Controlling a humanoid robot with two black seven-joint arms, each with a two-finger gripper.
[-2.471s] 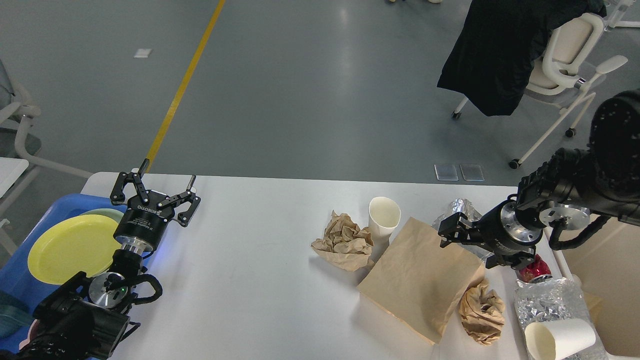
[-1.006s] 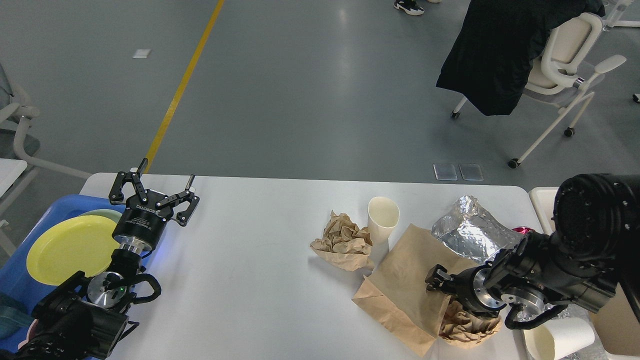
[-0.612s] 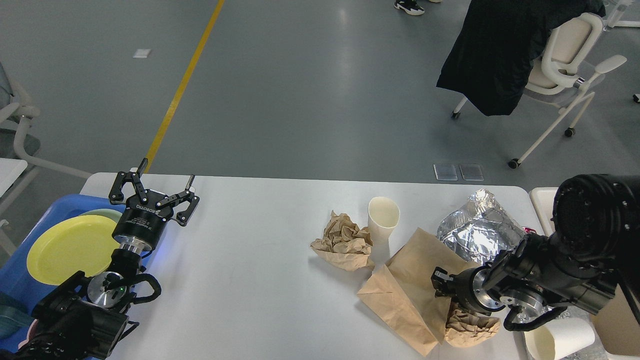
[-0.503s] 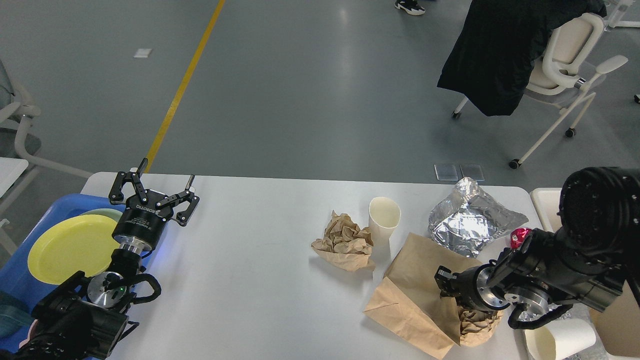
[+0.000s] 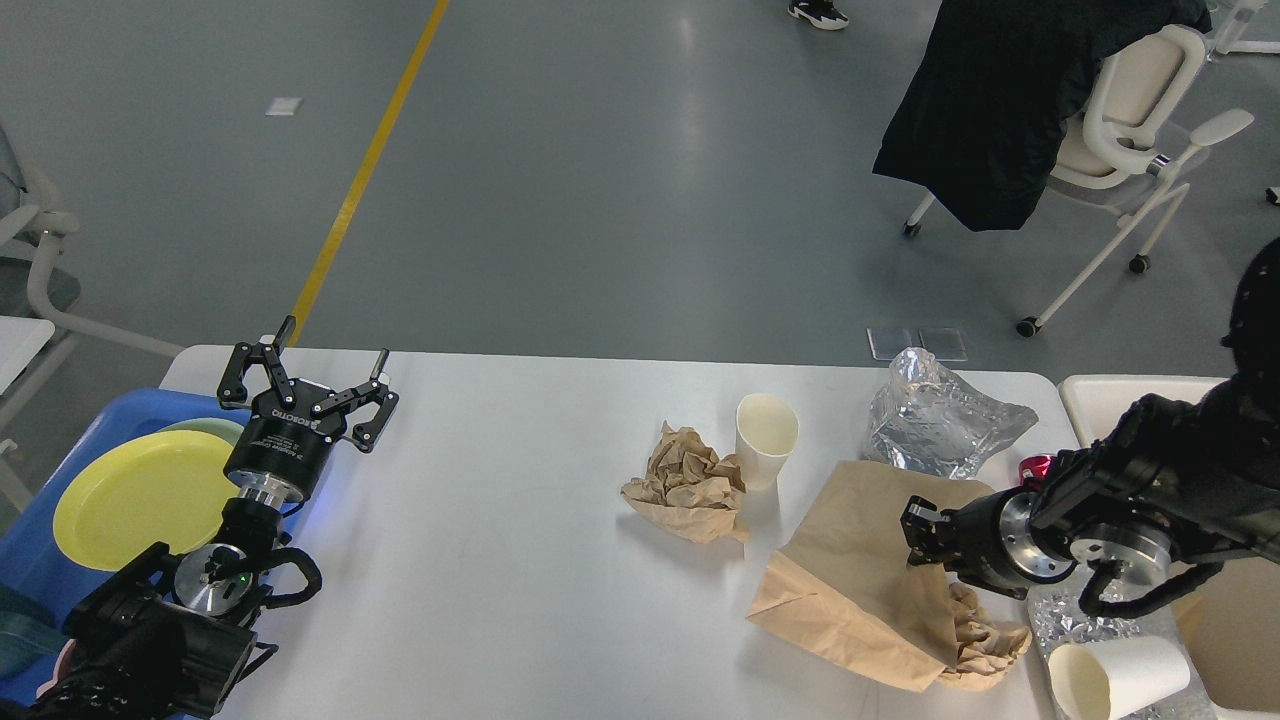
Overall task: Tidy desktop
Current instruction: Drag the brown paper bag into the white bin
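The white desktop [image 5: 500,530] holds litter on its right half. My right gripper [image 5: 921,541] is shut on the right edge of a flat brown paper bag [image 5: 855,570] and holds that edge raised. A crumpled brown paper ball [image 5: 985,628] shows under the bag's right side. A second crumpled brown paper [image 5: 688,483] and an upright white paper cup [image 5: 766,427] stand left of the bag. Crumpled foil [image 5: 940,415] lies behind it. My left gripper [image 5: 335,345] is open and empty at the far left, pointing away from me.
A blue tray [image 5: 40,555] with a yellow plate [image 5: 140,495] sits off the left edge. A tipped paper cup [image 5: 1115,675], more foil [image 5: 1075,612] and a red object [image 5: 1035,467] lie at the right. A cream bin [image 5: 1235,640] stands beyond. A chair with a black coat [image 5: 1000,100] stands behind.
My right gripper came down from behind the bag onto it, closed on it and pulled it right, raising its edge. The foil shifted back. The left arm has not moved.
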